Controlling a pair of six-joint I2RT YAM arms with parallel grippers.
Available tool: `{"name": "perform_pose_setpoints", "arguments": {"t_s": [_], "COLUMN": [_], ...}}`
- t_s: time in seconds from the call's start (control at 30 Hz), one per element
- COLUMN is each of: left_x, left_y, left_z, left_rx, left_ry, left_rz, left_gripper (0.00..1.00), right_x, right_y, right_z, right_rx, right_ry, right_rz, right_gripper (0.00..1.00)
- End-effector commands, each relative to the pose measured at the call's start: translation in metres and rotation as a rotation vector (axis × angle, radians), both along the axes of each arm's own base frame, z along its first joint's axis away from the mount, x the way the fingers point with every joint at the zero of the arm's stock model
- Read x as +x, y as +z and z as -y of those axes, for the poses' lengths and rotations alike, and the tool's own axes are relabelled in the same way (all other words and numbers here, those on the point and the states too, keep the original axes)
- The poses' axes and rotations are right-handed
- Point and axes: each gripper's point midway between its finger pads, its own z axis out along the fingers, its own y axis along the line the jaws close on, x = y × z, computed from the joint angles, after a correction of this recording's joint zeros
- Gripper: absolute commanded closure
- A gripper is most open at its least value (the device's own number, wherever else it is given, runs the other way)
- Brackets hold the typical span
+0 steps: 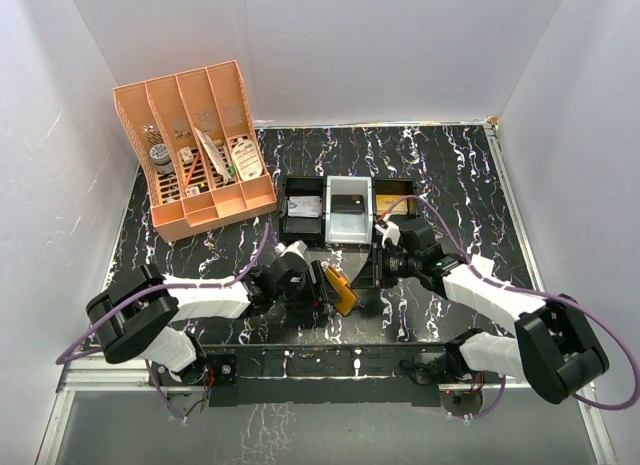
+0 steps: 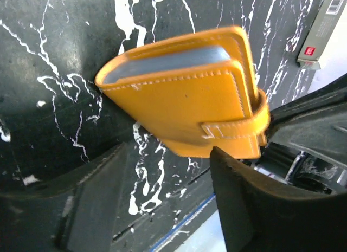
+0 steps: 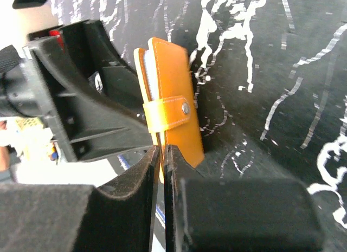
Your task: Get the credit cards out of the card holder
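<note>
Top external view puts the card holder (image 1: 341, 291) on the black marbled worktop (image 1: 450, 175) near its front edge, between your two claws; the left claw (image 1: 322, 282) sits just beside it on the left, the right claw (image 1: 368, 270) just beside it on the right; from the left wrist you see the card holder (image 2: 184, 100) closed, its strap snapped across the cover, tilted up on one long edge with a corner on the worktop; a blue-grey layer (image 2: 168, 62) shows between the covers; your left claw (image 2: 169, 154) stands wide, its fingers (image 2: 92, 203) well apart, and the holder lies just beyond the tips, in line with the gap; from the right wrist your right claw (image 3: 162, 149) is pressed nearly together, with only a thin slit between the pads; the card holder (image 3: 171, 84) stands upright right at its tips, a sliver of orange showing in the slit; whether the pads pinch it you cannot tell.
</note>
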Motion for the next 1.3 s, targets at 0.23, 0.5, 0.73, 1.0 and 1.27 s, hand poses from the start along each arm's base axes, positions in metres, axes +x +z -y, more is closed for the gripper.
{"name": "perform_pose_setpoints", "arguments": {"t_s": [0.23, 0.5, 0.73, 1.0, 1.27], "left_x": [-0.004, -0.007, 0.000, 0.000, -0.015], "left_y": [0.022, 0.028, 0.022, -0.010, -0.030], "left_z": [-0.051, -0.047, -0.011, -0.003, -0.008], "left_rx": [0.094, -0.022, -0.044, 0.021, -0.004], "left_ry": [0.090, 0.095, -0.011, -0.019, -0.011], "left_rz": [0.081, 0.103, 0.105, 0.018, -0.055], "left_gripper": [0.15, 0.38, 0.49, 0.63, 0.76], "right_x": [0.013, 0.025, 0.008, -0.005, -0.001], "right_y": [0.017, -0.017, -0.042, -0.027, 0.005], "right_z": [0.029, 0.032, 0.014, 0.001, -0.011], "right_rx": [-0.181, -0.261, -0.175, -0.038, 0.069], "right_ry": [-0.130, -0.156, -0.059, -0.024, -0.062], "right_rz": [0.096, 0.037, -0.067, -0.070, -0.037], "right_gripper": [1.00, 0.60, 0.55, 0.67, 0.84]}}
